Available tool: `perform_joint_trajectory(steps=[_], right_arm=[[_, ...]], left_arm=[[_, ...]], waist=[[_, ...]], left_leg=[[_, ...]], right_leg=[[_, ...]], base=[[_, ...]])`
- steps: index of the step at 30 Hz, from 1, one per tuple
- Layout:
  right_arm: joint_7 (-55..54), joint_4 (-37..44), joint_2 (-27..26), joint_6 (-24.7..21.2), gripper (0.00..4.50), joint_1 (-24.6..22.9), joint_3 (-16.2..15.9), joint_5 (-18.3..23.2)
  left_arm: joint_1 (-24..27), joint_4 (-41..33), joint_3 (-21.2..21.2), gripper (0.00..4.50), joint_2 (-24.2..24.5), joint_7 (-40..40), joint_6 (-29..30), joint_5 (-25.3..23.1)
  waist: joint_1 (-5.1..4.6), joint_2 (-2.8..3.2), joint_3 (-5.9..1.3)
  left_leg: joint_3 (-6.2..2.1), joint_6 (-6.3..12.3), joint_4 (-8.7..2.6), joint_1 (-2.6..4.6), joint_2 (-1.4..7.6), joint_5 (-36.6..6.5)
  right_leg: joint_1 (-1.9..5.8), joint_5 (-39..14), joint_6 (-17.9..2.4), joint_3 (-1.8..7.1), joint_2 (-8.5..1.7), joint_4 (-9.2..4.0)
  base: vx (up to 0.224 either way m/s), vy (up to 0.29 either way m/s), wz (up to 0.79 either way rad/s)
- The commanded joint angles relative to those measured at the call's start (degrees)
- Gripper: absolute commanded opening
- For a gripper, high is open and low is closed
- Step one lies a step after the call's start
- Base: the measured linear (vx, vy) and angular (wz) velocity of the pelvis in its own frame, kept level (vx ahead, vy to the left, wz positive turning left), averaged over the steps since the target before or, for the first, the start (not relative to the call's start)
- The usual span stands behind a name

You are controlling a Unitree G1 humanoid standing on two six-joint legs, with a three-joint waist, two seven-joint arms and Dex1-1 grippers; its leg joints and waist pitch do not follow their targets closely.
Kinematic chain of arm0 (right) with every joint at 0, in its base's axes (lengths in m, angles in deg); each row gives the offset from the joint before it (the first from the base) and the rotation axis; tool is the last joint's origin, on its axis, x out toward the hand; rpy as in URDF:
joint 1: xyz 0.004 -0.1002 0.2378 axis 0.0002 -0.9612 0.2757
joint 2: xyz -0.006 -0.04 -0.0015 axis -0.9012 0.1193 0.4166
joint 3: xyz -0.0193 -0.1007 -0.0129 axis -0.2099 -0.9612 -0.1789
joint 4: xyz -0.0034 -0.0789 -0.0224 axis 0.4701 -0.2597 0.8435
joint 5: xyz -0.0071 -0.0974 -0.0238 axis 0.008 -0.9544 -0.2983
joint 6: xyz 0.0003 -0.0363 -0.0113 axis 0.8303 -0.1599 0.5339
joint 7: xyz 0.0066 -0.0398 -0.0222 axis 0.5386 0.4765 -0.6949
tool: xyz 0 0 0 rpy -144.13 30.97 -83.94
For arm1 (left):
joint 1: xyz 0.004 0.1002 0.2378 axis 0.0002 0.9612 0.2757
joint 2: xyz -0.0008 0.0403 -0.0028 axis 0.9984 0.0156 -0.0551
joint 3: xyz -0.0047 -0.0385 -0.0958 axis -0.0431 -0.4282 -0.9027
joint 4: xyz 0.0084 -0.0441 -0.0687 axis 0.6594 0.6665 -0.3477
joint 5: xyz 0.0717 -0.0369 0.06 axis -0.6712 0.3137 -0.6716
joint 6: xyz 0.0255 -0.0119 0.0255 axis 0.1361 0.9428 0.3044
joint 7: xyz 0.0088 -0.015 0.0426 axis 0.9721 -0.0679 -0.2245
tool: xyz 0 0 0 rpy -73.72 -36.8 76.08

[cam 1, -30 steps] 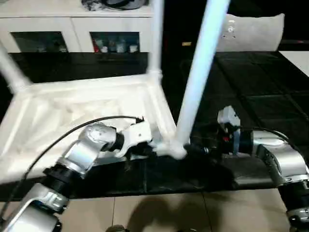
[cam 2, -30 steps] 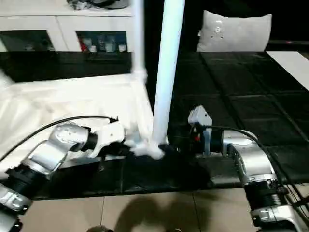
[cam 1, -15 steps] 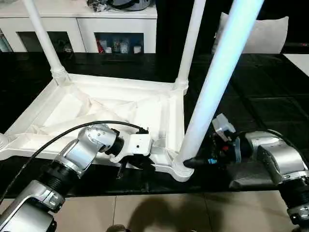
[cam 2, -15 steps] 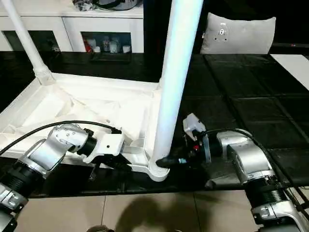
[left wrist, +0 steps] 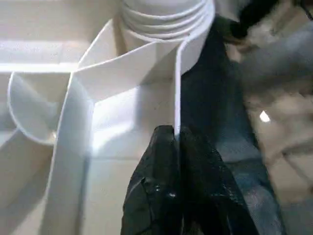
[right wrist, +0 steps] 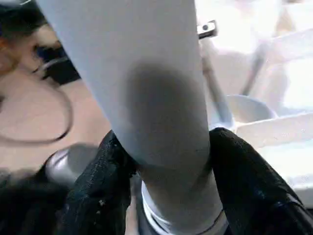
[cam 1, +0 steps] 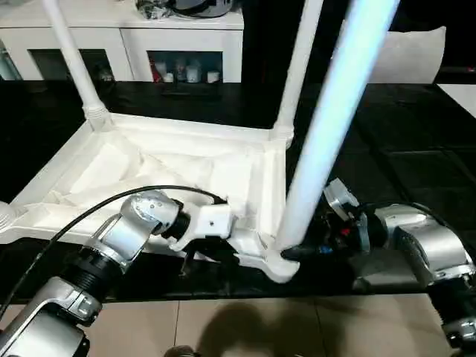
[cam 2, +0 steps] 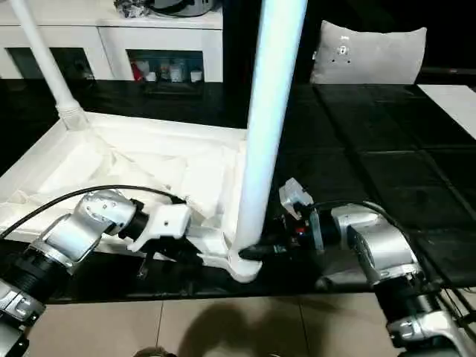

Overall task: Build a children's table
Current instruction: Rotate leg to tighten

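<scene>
The children's table lies upside down on the black surface: a white ribbed tabletop (cam 1: 149, 167) with legs standing up at the far left (cam 1: 74, 63), the far right (cam 1: 297, 71) and the near right corner (cam 1: 331, 126). My left gripper (left wrist: 173, 133) is shut on the thin rim wall beside the near right socket (cam 1: 279, 264). My right gripper (right wrist: 166, 147) holds the base of the near right leg (right wrist: 151, 88), with one black finger (right wrist: 100, 181) pressed on each side, just above the socket.
A white cabinet with glass doors (cam 1: 149, 44) stands at the back, and a pale pillow (cam 2: 368, 52) lies at the back right. A black cable (cam 1: 89, 216) loops over my left forearm. Beige floor tiles (cam 1: 245, 327) begin at the black surface's near edge.
My right gripper's fingers have closed in onto the base of the near right leg. The camera view has shifted and steadied. My left gripper keeps its hold on the rim.
</scene>
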Motion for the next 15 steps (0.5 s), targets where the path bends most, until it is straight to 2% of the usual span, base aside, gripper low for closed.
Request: perform_joint_trajectory(steps=[1,2,3,4,6,7,8,10,12,14,15], right_arm=[[-8.14,0.07,-3.42,-0.75,2.05,1.0,0.96,-0.43],[-11.83,-0.3,-5.05,-0.76,2.05,1.36,1.83,-0.95],[-18.37,-1.17,-8.14,-2.31,2.03,2.24,3.63,-1.23],[-21.28,-1.46,-9.62,-3.42,2.03,2.65,4.44,-1.19],[-27.4,-2.17,-12.38,-4.49,2.0,3.37,5.44,-2.29],[-33.66,-2.84,-15.08,-5.04,1.99,3.94,6.24,-3.93],[-36.47,-3.12,-16.42,-4.93,1.99,4.17,6.6,-4.66],[-41.21,-4.19,-18.38,-3.72,1.99,4.72,7.04,-6.23],[-44.38,-5.16,-19.33,-2.09,1.99,5.08,6.97,-7.91],[-46.06,-6.22,-20.39,1.69,1.99,5.07,7.06,-9.13],[-46.41,-6.27,-20.85,2.18,2.52,5.07,7.68,-8.73]], left_arm=[[-0.92,-2.04,-1.93,0.0,-3.88,-4.92,3.4,2.23],[-0.87,-2.38,-2.62,0.0,-4.83,-6.77,5.13,2.32],[-0.79,-3.0,-3.98,0.0,-6.96,-10.48,8.06,2.51],[-0.75,-3.35,-4.63,0.0,-8.12,-12.3,9.56,2.64],[-0.89,-3.65,-5.79,0.0,-10.7,-16.54,12.47,2.4],[-1.22,-3.7,-6.82,0.0,-13.33,-20.98,15.16,1.63],[-1.39,-3.66,-7.13,0.0,-14.55,-22.96,16.03,1.08],[-1.93,-3.01,-7.83,0.0,-16.54,-26.5,16.95,0.22],[-2.39,-2.47,-8.15,0.0,-17.64,-28.6,17.48,-0.31],[-3.39,-1.46,-8.91,0.0,-19.04,-32.42,18.08,-1.31],[-3.55,-1.46,-8.86,0.0,-19.11,-32.89,18.18,-1.69]], waist=[[-0.29,-0.31,-3.51],[-0.51,-0.38,-3.43],[-1.39,-0.54,-3.4],[-1.95,-0.68,-3.58],[-2.59,-0.82,-3.8],[-3.39,-0.71,-3.84],[-3.63,-0.67,-3.86],[-3.82,-0.66,-4.21],[-3.68,-0.56,-4.35],[-3.47,-0.55,-4.39],[-3.25,-0.49,-4.43]], left_leg=[[-0.03,1.55,-3.78,0.17,0.78,-12.26],[-0.03,1.34,-3.8,0.08,0.7,-12.53],[-0.2,0.71,-3.85,-0.22,0.48,-12.57],[-0.37,0.4,-3.84,-0.55,0.34,-11.75],[-0.35,0.47,-3.75,-0.54,0.3,-10.64],[-0.18,1.19,-3.54,-0.69,0.2,-9.5],[-0.18,1.38,-3.55,-0.74,0.23,-9.09],[-0.2,2.03,-3.4,-1.08,0.24,-6.77],[-0.03,3.06,-3.27,-1.08,0.32,-5.08],[0.08,3.69,-3.22,-0.96,0.47,-4.62],[0.13,4.15,-3.17,-0.93,0.44,-4.49]], right_leg=[[2.97,-25.31,-6.59,2.52,-3.53,-5.75],[2.98,-26.46,-6.07,2.47,-3.51,-5.87],[3.09,-28.82,-4.67,2.18,-3.45,-6.09],[3.4,-28.68,-4.14,2.02,-3.42,-6.05],[3.36,-26.94,-4.31,2.14,-3.32,-5.92],[3.28,-24.35,-5.13,2.34,-3.16,-5.75],[3.28,-23.41,-5.6,2.37,-3.13,-5.58],[3.54,-19.46,-6.35,2.47,-3.14,-5.19],[3.46,-14.7,-8.01,2.66,-3.06,-4.81],[3.35,-12.25,-9.16,2.76,-3.03,-4.59],[3.36,-11.37,-9.51,2.8,-3.05,-4.55]], base=[[0.0,0.0,0.0],[0.0,0.0,0.0],[0.0,0.0,0.0],[0.0,0.0,0.0],[0.0,0.0,0.0],[0.0,0.0,0.0],[0.0,0.0,0.0],[0.0,0.0,0.0],[0.0,0.0,0.0],[0.0,0.0,0.0],[0.0,0.0,0.0]])
